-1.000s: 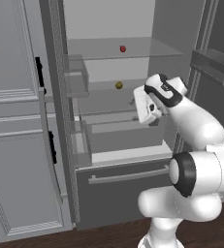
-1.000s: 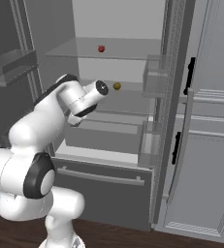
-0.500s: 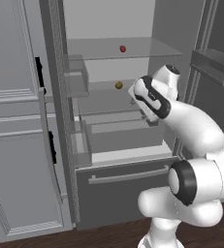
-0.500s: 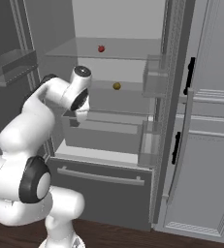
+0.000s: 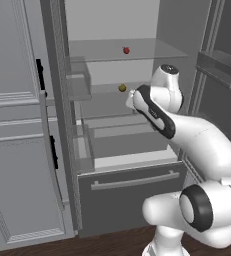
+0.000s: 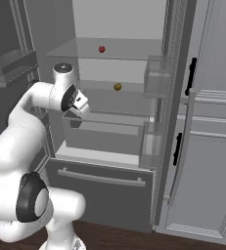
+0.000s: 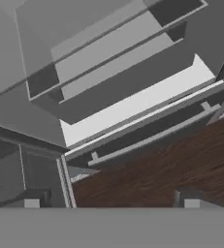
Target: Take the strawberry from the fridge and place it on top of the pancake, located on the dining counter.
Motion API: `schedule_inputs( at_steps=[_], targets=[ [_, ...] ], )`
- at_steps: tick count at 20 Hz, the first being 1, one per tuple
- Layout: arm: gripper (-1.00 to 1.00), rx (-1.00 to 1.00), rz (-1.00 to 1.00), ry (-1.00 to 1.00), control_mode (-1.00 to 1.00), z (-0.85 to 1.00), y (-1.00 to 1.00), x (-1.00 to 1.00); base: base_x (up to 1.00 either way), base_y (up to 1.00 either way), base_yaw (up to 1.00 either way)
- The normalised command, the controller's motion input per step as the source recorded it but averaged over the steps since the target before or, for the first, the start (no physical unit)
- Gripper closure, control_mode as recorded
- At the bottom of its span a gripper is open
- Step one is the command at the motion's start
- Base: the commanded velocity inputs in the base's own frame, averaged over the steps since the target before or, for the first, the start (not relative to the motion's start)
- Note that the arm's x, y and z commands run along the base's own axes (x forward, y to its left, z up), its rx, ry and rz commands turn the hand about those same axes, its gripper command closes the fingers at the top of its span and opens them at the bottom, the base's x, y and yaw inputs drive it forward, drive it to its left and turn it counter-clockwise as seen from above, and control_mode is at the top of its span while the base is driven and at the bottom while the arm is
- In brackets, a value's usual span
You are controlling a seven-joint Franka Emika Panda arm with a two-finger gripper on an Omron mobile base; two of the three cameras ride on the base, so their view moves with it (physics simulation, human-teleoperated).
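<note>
Gripper (image 6: 75, 117) hangs inside the open fridge (image 5: 132, 185) with its jaws spread wide and nothing between them, pointing down at the crisper drawers; in the hand view its fingertips (image 7: 32, 204) sit far apart above the bottom drawer bar handle (image 7: 152, 137) and the dark wood floor (image 7: 157, 177). The strawberry (image 5: 126, 50) is a tiny red roundish fruit lying on the upper glass shelf (image 5: 152, 51), at about 11 o'clock from the wrist in the left base view and 1 o'clock in the right base view, well apart from the gripper. A small yellow-brown ball (image 5: 122, 88) rests one shelf lower, near the hand. Compared with a second ago, the wrist has rolled over and the hand now faces downward instead of forward; strawberry and ball have not moved.
</note>
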Motion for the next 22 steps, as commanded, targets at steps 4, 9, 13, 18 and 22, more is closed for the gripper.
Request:
schedule_inputs(
  at_steps=[4,9,13,18,22],
  targets=[
    [-1.00,-0.43,0.77,-0.24,-1.00,0.01,-0.22,-0.37,0.00,0.00,0.00],
    [-1.00,-0.43,0.64,-0.17,-1.00,0.00,-0.23,-0.31,0.00,0.00,0.00],
    [-1.00,-0.33,0.03,-0.14,-1.00,-0.20,-0.34,-0.12,0.00,0.00,0.00],
    [-1.00,-0.01,-0.21,-0.06,-1.00,0.00,-0.12,-0.38,0.00,0.00,0.00],
    [-1.00,0.24,-0.17,0.00,-1.00,-0.02,-0.35,-0.53,0.00,0.00,0.00]
  ],
)
